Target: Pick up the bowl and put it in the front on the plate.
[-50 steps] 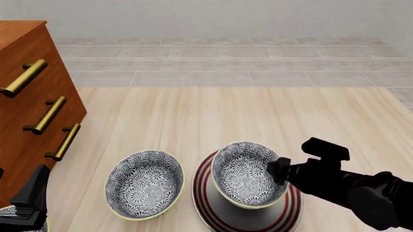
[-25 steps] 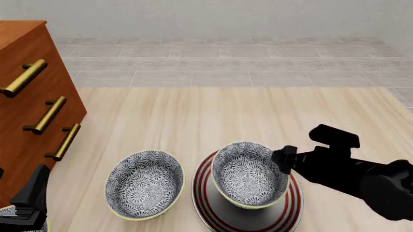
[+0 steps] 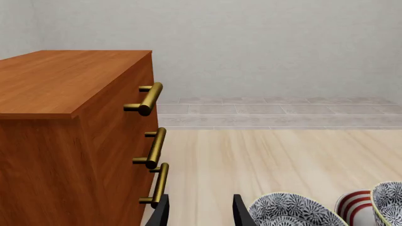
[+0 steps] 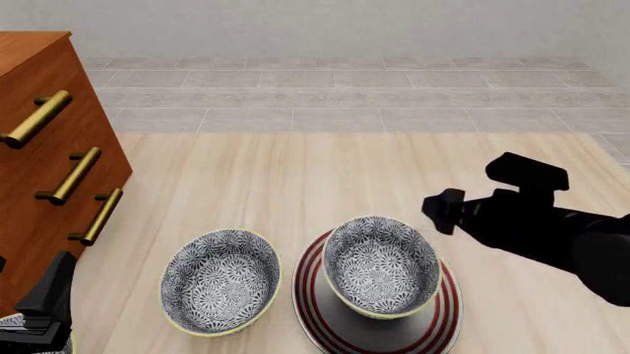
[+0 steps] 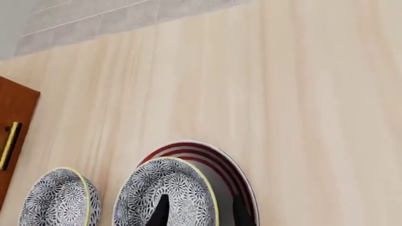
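Observation:
The bowl, with its black-and-white speckled pattern, sits upright on the red-ringed white plate near the table's front edge. My right gripper hangs open above and to the right of the bowl, touching nothing. In the right wrist view the bowl and the plate lie below the spread fingers. My left gripper rests at the front left corner, open and empty.
A look-alike bowl stands on the table just left of the plate, close to its rim. A wooden dresser with brass handles fills the left side. Pale tabletop stretches behind the bowls.
My right gripper has drawn away from the bowl's right rim, rising and moving back to the right. The bowl stays on the plate. The left arm has not moved.

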Tool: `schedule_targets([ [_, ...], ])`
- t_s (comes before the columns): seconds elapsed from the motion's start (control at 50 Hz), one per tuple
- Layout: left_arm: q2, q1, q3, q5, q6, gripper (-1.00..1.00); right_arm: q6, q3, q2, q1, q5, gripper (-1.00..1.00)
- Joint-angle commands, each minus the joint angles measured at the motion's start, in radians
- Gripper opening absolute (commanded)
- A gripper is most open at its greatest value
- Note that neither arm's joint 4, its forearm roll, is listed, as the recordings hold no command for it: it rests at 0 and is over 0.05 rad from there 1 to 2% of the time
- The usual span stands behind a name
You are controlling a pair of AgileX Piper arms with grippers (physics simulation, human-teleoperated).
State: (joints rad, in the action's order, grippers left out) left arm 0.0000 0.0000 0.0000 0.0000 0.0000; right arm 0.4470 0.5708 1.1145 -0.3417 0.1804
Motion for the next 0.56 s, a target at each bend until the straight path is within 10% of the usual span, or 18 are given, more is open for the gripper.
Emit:
schedule_targets([
  [0.02, 0.0, 0.0, 0.0, 0.0, 0.0, 1.0, -0.025, 0.03, -0.056, 0.011, 0.052, 1.0],
  [0.56, 0.0, 0.0, 0.0, 0.0, 0.0, 1.0, -0.022, 0.09, -0.09, 0.046, 0.015, 1.0],
])
